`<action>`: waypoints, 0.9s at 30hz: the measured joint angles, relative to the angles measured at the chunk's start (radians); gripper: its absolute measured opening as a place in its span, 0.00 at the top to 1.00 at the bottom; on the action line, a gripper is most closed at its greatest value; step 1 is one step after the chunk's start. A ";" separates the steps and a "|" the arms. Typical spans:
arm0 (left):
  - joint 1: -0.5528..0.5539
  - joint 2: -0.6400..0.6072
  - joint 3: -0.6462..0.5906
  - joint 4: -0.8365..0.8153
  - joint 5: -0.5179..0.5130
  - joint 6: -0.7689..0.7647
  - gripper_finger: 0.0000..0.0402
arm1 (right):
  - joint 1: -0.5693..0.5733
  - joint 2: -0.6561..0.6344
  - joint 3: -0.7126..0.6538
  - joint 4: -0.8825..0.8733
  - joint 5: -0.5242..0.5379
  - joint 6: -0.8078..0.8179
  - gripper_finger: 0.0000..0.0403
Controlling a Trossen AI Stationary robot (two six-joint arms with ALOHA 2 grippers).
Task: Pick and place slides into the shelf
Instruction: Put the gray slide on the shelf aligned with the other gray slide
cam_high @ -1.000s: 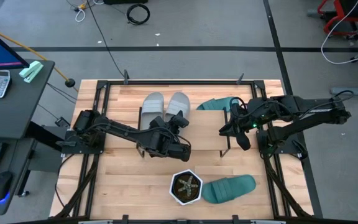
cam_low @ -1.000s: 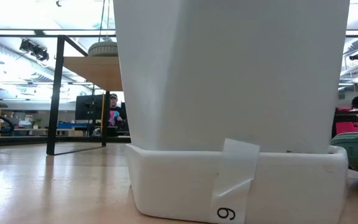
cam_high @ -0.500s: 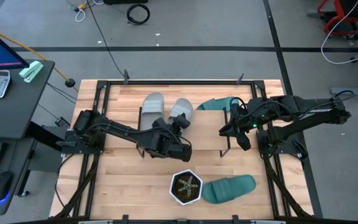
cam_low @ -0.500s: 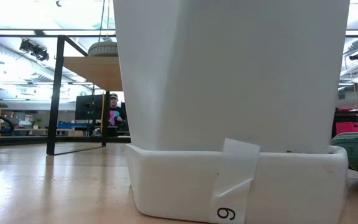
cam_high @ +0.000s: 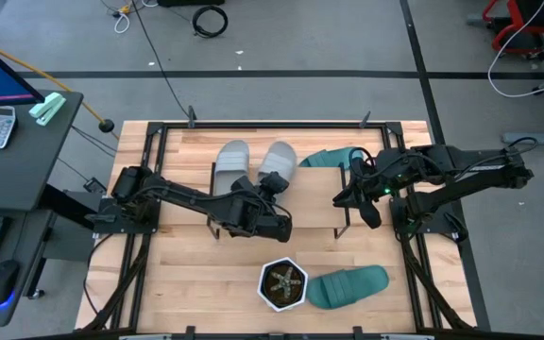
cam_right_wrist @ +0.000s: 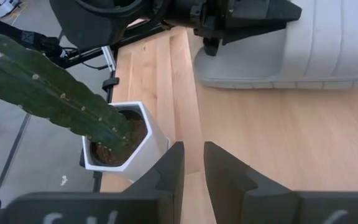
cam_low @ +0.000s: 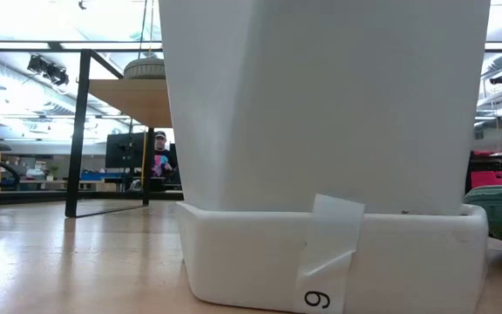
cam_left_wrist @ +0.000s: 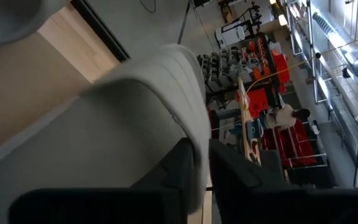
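Note:
Two light grey slides (cam_high: 233, 161) (cam_high: 277, 159) lie side by side on the shelf's wooden top board (cam_high: 305, 203), toward the table's far edge. My left gripper (cam_high: 274, 185) reaches in from the left and is shut on the right-hand grey slide (cam_left_wrist: 123, 124). One teal slide (cam_high: 331, 158) lies at the far right, just beyond my right gripper (cam_high: 344, 195). That gripper hovers with its fingers nearly together and nothing between them (cam_right_wrist: 193, 168). A second teal slide (cam_high: 348, 286) lies on the table near the front edge. My left gripper pinches the ribbed edge of the grey slide's strap (cam_left_wrist: 194, 146) between its two fingers, one finger (cam_left_wrist: 178, 171) on each face of it. The fingers come from the table's near-left side. In the high view the slide lies on the shelf board.
A white hexagonal pot with a cactus (cam_high: 282, 284) stands near the front edge beside the teal slide, and its wall (cam_low: 321, 131) fills the low view. The shelf's black leg (cam_low: 77, 131) and board (cam_low: 133, 100) show behind it. Black frame rails run along the table's sides.
My left gripper has edged toward the table's right edge at the right-hand grey slide. That slide has shifted and turned a little toward the right, away from its neighbour, which has stayed in place.

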 joint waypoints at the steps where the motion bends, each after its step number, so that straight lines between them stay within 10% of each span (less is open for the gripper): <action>1: 0.000 0.000 0.000 0.000 0.000 0.000 0.87 | 0.000 0.000 0.000 0.000 -0.001 0.000 0.83; 12: -0.012 0.000 0.000 -0.068 0.017 0.000 0.84 | 0.000 0.000 0.000 0.000 -0.012 -0.001 0.83; 27: -0.010 0.000 0.000 -0.029 0.071 0.002 0.45 | 0.000 0.000 0.000 0.001 -0.013 -0.003 0.83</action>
